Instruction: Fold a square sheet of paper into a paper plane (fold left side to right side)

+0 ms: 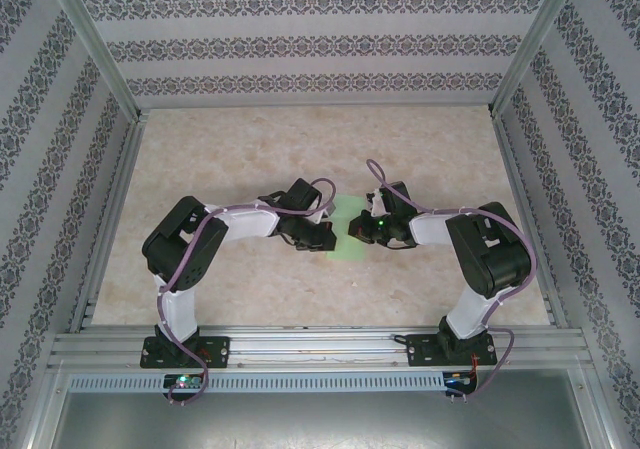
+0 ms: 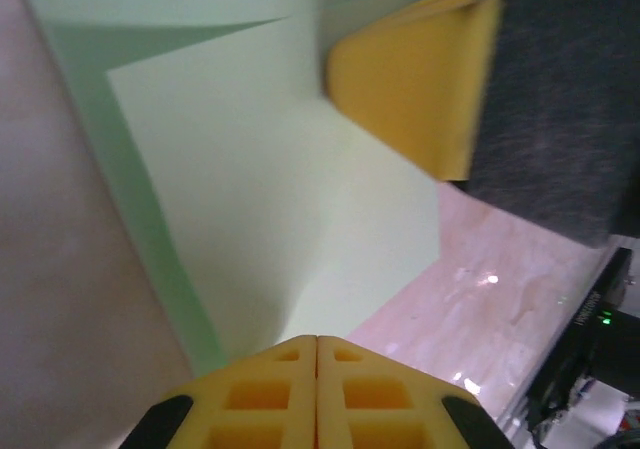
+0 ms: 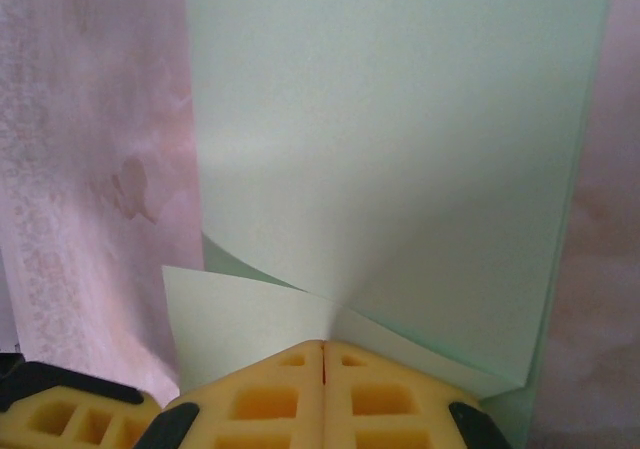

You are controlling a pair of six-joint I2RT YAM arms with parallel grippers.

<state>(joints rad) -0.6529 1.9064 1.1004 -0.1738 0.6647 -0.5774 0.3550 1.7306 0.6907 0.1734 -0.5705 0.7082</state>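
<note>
Pinches from both sides: left end effector [image 2: 317,341] clenched on paper sheet [image 1: 344,237] edge, right end effector [image 3: 323,345] clenched on opp. edge, flap lifted. Mid tabletop [image 1: 250,159].

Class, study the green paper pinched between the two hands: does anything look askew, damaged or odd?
The green paper is not lying flat. Near the right hand a loose layer bows up in a curve, and toward the left hand it puckers into a soft ridge. No tear shows.
</note>
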